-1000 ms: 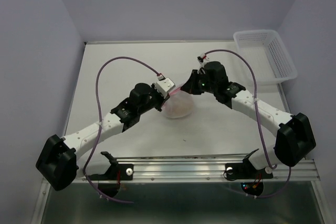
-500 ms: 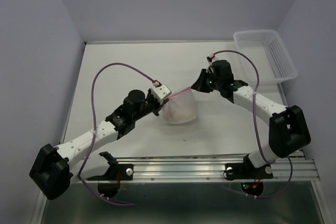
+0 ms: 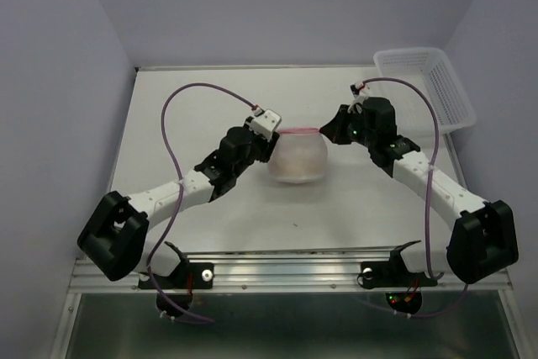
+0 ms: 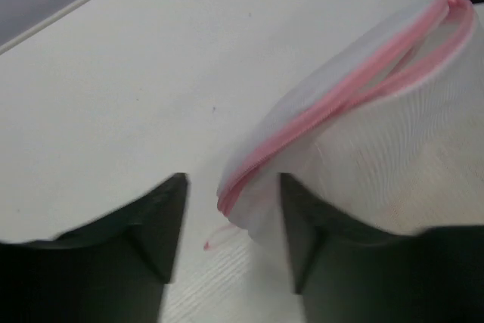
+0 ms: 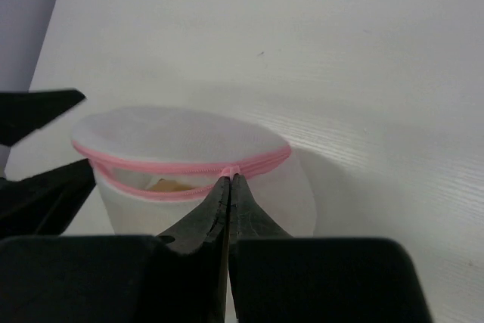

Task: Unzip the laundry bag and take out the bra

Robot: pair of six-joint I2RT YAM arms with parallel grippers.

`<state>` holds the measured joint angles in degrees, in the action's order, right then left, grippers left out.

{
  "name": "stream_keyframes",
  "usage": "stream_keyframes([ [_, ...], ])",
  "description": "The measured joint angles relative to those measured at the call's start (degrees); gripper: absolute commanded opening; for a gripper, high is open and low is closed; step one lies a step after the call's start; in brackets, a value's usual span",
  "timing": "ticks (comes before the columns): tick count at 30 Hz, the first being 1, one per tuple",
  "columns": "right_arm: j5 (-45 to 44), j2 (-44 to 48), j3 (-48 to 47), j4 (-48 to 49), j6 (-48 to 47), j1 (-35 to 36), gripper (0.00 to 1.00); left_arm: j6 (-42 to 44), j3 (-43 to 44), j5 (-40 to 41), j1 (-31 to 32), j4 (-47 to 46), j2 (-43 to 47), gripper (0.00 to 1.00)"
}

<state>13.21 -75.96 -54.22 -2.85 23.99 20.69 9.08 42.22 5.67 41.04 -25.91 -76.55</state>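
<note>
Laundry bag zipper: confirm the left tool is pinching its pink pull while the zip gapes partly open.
Wrong arm: the right tool pinches the pink pull, shown in the right wrist view; the zip of the laundry bag does gape partly open.

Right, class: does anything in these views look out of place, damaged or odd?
Nothing stands out. The laundry bag sits upright, its pink zipper partly open and pinched by the right gripper; no tear or spill shows.
</note>
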Motion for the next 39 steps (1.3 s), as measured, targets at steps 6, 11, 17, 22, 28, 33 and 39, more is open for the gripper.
stream_keyframes([
  [6,-4.02,1.42,2.51,0.72,1.07,5.07,0.01,1.57,7.54,-2.56,-1.14,3.91,-1.60,0.99],
  [11,-6.88,0.17,2.91,0.50,2.58,8.39,0.01,2.54,7.76,-10.62,-1.01,8.04,2.03,0.99],
  [17,-8.81,0.17,2.91,0.33,4.11,10.16,0.01,4.02,5.75,-19.78,-1.03,10.75,5.64,0.99],
  [22,-8.61,0.17,2.91,0.28,5.31,10.75,0.01,7.02,5.03,-26.18,-0.85,10.99,6.29,0.99],
  [28,-7.17,0.39,2.91,0.15,5.84,10.99,0.01,11.28,6.69,-27.93,-0.85,11.47,1.53,0.99],
  [33,-6.27,1.38,2.91,-0.22,5.81,10.99,0.01,14.56,11.87,-28.83,-0.85,13.55,-4.70,0.99],
  [39,-4.42,1.62,2.89,-0.24,5.42,10.99,0.01,16.52,16.33,-30.05,-0.85,14.69,-9.27,0.99],
])
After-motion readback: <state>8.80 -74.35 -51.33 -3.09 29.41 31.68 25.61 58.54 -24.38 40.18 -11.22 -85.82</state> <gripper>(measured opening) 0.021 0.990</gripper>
